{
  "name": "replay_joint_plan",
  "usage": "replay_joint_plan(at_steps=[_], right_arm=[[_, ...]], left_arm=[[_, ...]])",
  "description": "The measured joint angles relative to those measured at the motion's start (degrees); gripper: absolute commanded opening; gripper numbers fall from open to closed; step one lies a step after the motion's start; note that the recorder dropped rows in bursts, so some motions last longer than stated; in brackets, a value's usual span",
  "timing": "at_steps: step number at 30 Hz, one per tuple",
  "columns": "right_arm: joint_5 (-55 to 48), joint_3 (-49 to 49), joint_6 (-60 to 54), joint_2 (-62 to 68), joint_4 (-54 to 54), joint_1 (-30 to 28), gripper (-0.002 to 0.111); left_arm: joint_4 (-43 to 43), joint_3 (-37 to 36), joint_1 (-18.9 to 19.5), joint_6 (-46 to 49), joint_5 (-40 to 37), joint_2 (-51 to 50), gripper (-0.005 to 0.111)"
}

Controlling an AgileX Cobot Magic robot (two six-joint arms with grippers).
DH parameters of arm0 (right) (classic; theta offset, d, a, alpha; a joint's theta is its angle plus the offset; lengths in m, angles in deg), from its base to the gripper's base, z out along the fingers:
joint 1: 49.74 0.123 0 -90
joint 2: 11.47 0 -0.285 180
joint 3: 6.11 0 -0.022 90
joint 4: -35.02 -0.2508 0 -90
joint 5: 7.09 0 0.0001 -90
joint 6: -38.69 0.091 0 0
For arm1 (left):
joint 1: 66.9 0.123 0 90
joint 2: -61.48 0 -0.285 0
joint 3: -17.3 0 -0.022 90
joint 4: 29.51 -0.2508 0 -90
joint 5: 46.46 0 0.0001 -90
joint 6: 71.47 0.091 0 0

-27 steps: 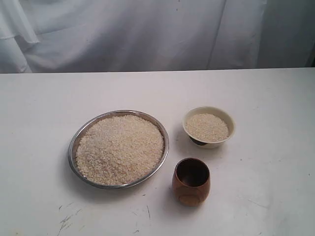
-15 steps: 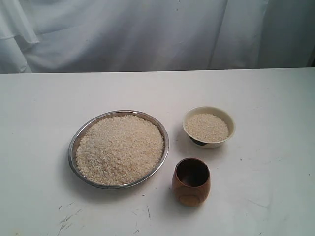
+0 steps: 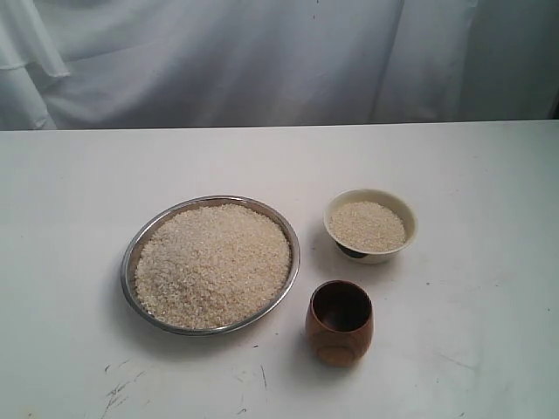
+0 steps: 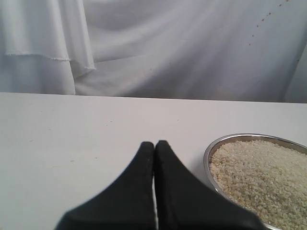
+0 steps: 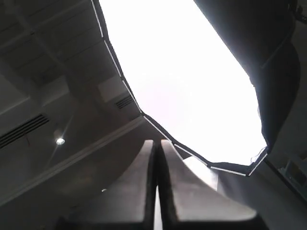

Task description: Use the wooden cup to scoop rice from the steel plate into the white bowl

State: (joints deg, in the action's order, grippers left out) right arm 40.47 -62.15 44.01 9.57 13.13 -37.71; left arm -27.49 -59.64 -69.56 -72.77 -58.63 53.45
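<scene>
Left wrist view: the left gripper [image 4: 154, 144] has its jaws pressed together on nothing, held low over the table [image 4: 72, 143], with the rim of the steel plate [image 4: 206, 160] near the tips and the rice [image 4: 259, 182] heaped inside it. The right gripper [image 5: 156, 143] is likewise closed and empty, aimed up at the ceiling, so its camera shows nothing of the task.

In the exterior view neither arm appears. The wooden cup [image 3: 339, 323] stands upright at about 4 o'clock from the plate's centre, just beside the rim, mouth up, its long axis vertical. That is the right arm's side, so that arm is probably the nearer. Its glossy reddish-brown wall is bare and its inside dark. The white bowl [image 3: 384, 256], at 1 o'clock from the cup, already holds rice.
</scene>
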Motion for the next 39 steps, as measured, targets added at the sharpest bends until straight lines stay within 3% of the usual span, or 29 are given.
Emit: replay_joint_plan(at_steps=[7, 9, 15, 19, 25, 32, 35, 39], right_arm=[[5.6, 15.9, 1.2, 18.6, 5.6, 0.0, 0.0], [3.2, 20.8, 2.2, 22.6, 5.8, 0.0, 0.0], [-26.5, 36.4, 1.4, 35.5, 11.7, 0.0, 0.0], [-44.9, 40.2, -0.3, 45.6, 16.4, 0.0, 0.0], [-50.9, 30.7, -3.2, 56.4, 18.1, 0.5, 0.0], [-39.5, 7.6, -11.5, 66.1, 22.4, 6.6, 0.003], [-32.5, 1.8, -11.4, 69.5, 25.6, 9.2, 0.014], [-26.7, 0.5, -4.7, 73.4, 29.6, 11.7, 0.042]], left_arm=[[0.0, 0.0, 0.0, 0.0, 0.0, 0.0, 0.0], [0.0, 0.0, 0.0, 0.0, 0.0, 0.0, 0.0], [0.0, 0.0, 0.0, 0.0, 0.0, 0.0, 0.0], [0.0, 0.0, 0.0, 0.0, 0.0, 0.0, 0.0], [0.0, 0.0, 0.0, 0.0, 0.0, 0.0, 0.0], [0.0, 0.0, 0.0, 0.0, 0.0, 0.0, 0.0], [0.0, 0.0, 0.0, 0.0, 0.0, 0.0, 0.0], [0.0, 0.0, 0.0, 0.0, 0.0, 0.0, 0.0]])
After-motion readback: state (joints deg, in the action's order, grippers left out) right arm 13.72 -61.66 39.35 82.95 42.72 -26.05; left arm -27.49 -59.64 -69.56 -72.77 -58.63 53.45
